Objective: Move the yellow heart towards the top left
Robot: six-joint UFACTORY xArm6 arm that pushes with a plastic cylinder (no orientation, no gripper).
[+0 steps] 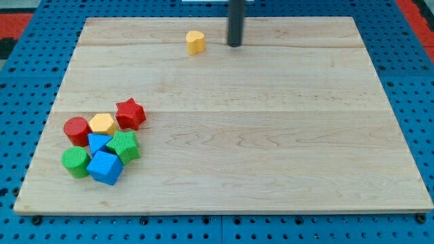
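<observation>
End effector tip (pixel 234 45) right of (near) yellow heart (pixel 195 42)

1. A pale wooden board (pixel 271 149) lies on a blue pegboard surface (pixel 27 81) that shows on every side of it.
2. Near the board's lower left corner sits a tight cluster of blocks.
3. A red star (pixel 130 113) is at the cluster's top right, with a yellow hexagon (pixel 102 123) just left of it.
4. A red cylinder (pixel 76 129) stands at the far left.
5. Below it is a green cylinder (pixel 75 162).
6. A green star-shaped block (pixel 125 146) sits beside two blue ones: a small blue block (pixel 99 143), shape unclear, and a blue cube (pixel 104 167) nearest the view's bottom.
</observation>
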